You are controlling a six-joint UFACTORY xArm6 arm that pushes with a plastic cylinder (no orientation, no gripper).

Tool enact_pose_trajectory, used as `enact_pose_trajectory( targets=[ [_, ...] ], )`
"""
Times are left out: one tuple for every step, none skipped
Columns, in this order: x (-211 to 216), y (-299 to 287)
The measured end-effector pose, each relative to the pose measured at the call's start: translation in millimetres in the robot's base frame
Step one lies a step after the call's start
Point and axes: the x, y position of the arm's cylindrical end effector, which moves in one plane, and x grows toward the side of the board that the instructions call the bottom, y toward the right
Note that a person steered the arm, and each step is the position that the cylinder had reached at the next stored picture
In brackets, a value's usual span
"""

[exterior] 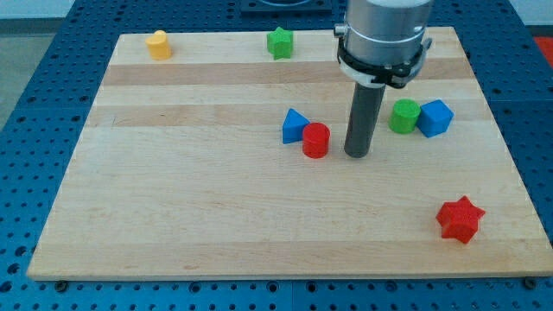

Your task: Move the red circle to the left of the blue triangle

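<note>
End effector: bare rod, grasping nothing. My tip [358,155] stands just right of the red circle [315,140], which touches the blue triangle [295,126] at its lower right, on the wrong side.

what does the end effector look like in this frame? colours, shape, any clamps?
A silver-grey cylindrical housing enters from the view's top, ringed at its base by a black clamp collar over a white band. Below it hangs a straight dark grey rod, ending in my tip. No cables or markings are visible.
</note>
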Motion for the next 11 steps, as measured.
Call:
enact_pose_trajectory(
  targets=[
    [-1, -22],
    [-1, -52],
    [-1, -80],
    [-1, -105],
    [0, -132],
    [0, -156],
    [0, -177],
    [0, -197],
    [-1, -214],
    [-1, -232],
    [-4, -241]
  ],
)
